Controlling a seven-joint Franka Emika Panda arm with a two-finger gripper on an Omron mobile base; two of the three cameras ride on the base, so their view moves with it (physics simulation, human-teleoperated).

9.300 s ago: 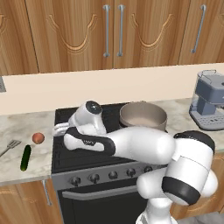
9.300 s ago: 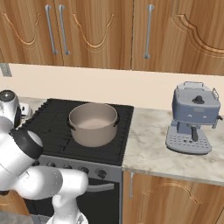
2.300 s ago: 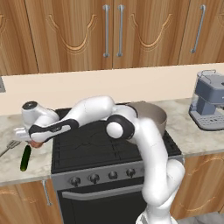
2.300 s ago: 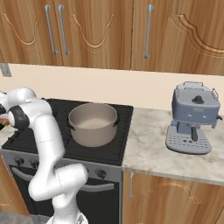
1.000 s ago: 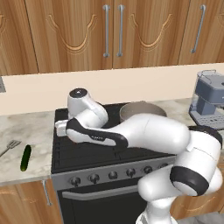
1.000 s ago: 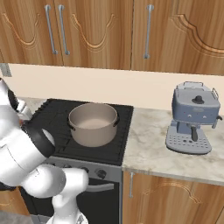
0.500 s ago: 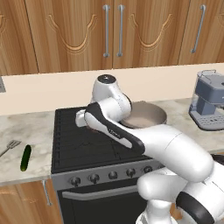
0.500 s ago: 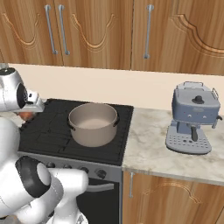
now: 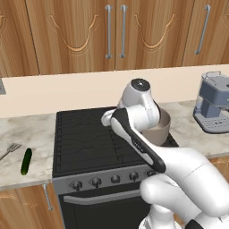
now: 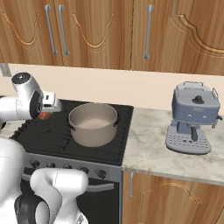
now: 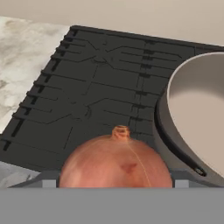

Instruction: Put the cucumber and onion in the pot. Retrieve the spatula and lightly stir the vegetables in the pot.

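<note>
The reddish-orange onion sits between the fingertips of my gripper, which is shut on it. In the right base view the onion hangs under the hand over the stove's left burners, just left of the pot. The wide beige-grey pot stands on the right burners, pale inside and with nothing in it; its rim is close on the right in the hand view. The dark green cucumber lies on the counter left of the stove. The spatula lies beside it at the left edge.
The black stove top spreads under the hand. A grey-blue coffee machine stands on the marble counter to the right. Wooden cabinets hang above the backsplash. My own arm covers part of the pot in the left base view.
The arm has swung right, from the stove's left side to just beside the pot, carrying the onion. Cucumber and spatula have stayed put.
</note>
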